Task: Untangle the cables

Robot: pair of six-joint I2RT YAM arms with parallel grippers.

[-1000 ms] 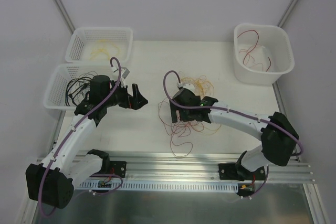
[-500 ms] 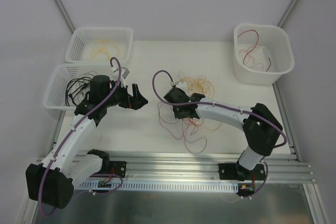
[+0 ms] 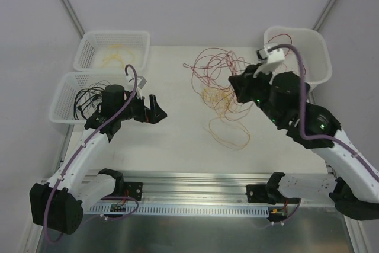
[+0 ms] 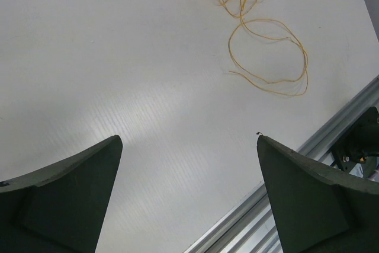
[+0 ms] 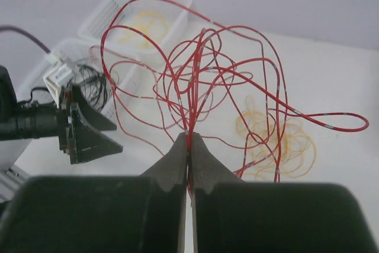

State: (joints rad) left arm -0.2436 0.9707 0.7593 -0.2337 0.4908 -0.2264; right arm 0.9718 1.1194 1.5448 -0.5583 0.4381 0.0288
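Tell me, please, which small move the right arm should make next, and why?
Probably carry the red cables rightward toward the white bin. The right gripper is shut on them and holds them above the table, the yellow-orange cables lie on the table below, and that bin already holds red wire. A hanging loop may catch the yellow ones, so go slowly.

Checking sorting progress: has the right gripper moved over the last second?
Yes. The right gripper, shut on red cables, moved rightward and up the image, ending closer to the white tub.
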